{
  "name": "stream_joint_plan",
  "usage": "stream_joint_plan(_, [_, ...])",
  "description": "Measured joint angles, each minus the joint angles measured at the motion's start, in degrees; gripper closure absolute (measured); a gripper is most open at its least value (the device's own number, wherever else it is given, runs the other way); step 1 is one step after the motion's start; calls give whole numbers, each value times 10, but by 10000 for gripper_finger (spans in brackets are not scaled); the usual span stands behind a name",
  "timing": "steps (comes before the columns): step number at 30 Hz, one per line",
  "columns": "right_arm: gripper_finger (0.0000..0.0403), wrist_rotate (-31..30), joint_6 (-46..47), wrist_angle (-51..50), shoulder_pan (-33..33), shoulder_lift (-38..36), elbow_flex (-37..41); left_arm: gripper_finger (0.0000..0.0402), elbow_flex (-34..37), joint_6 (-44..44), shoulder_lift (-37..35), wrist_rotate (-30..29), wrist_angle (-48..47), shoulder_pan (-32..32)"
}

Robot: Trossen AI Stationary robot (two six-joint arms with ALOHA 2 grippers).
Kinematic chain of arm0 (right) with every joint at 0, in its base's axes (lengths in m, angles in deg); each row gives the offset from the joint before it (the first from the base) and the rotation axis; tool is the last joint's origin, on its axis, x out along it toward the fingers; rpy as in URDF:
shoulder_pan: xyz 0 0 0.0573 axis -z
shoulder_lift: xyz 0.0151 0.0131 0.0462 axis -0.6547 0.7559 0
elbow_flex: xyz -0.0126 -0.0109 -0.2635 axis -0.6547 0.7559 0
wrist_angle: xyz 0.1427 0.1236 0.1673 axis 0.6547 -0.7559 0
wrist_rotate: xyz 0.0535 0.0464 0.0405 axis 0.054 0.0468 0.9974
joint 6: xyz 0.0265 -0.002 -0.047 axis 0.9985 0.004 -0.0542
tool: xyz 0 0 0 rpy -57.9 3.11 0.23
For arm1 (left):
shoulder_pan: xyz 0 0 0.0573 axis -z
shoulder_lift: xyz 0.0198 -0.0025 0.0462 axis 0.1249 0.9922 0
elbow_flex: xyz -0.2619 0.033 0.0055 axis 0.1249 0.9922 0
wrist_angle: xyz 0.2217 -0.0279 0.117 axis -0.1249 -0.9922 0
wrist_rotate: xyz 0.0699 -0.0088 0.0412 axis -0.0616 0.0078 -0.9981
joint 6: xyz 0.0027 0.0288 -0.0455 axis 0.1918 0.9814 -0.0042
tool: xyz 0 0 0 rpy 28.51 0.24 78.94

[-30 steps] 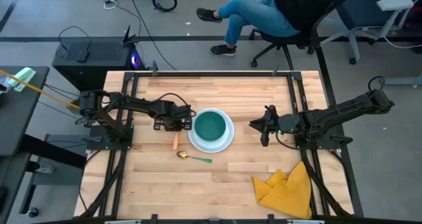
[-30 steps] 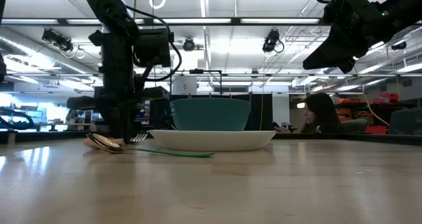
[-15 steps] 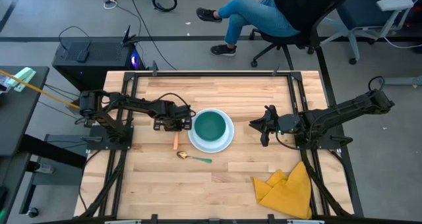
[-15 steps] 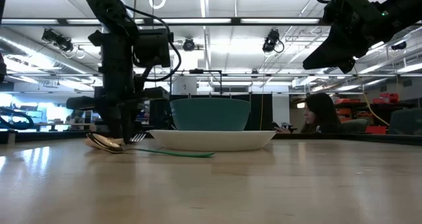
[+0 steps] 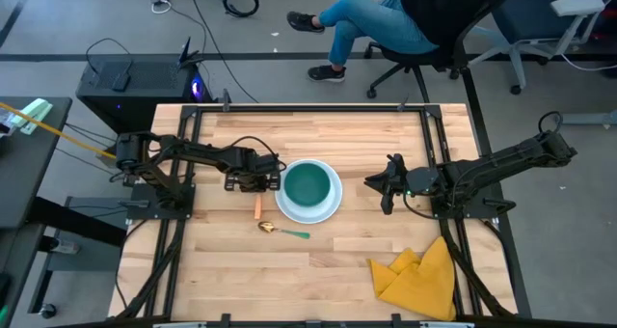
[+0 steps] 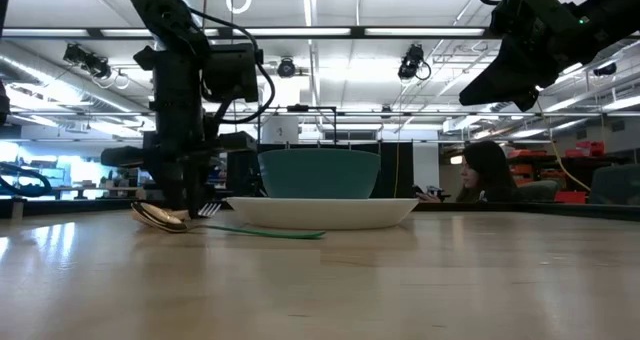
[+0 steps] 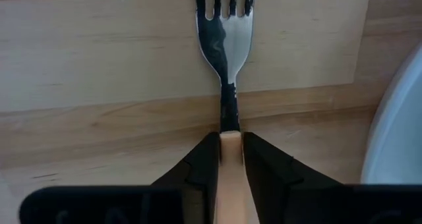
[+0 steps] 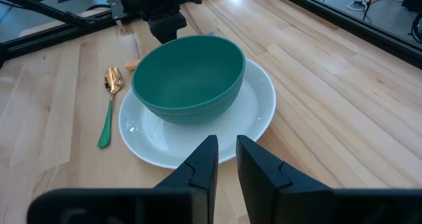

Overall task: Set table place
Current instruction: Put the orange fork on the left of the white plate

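**Left claw loosens around the fork beside the plate**

Here the round white plate (image 5: 309, 209) sits near the middle of the light wooden plank table (image 5: 318, 280), and the smaller teal bowl (image 5: 308, 185) rests inside it. The silver fork with an orange handle (image 7: 226, 39) lies flat on the wood just beside the plate's left rim, its tines pointing away from the claw. The left claw (image 7: 230, 159) is down at the table, its two dark fingers (image 7: 199, 168) slightly open around the orange handle. The gold spoon with a slim teal handle (image 5: 281, 232) lies on the table just in front of the plate, close to the fork's handle end but apart from it. The right claw (image 8: 222, 153) hangs above the table to the plate's right, well clear of it, its fingers nearly together and holding nothing. A crumpled yellow cloth (image 5: 419, 278) lies near the table's front right corner.
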Motion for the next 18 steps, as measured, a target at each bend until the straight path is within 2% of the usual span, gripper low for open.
stream_joint_plan(10, [339, 0, 0, 0, 0, 0, 0, 302, 0, 1, 0, 0, 1, 0])
stream_joint_plan(18, [339, 0, 0, 0, 0, 0, 0, 303, 0, 1, 0, 0, 0, 0])
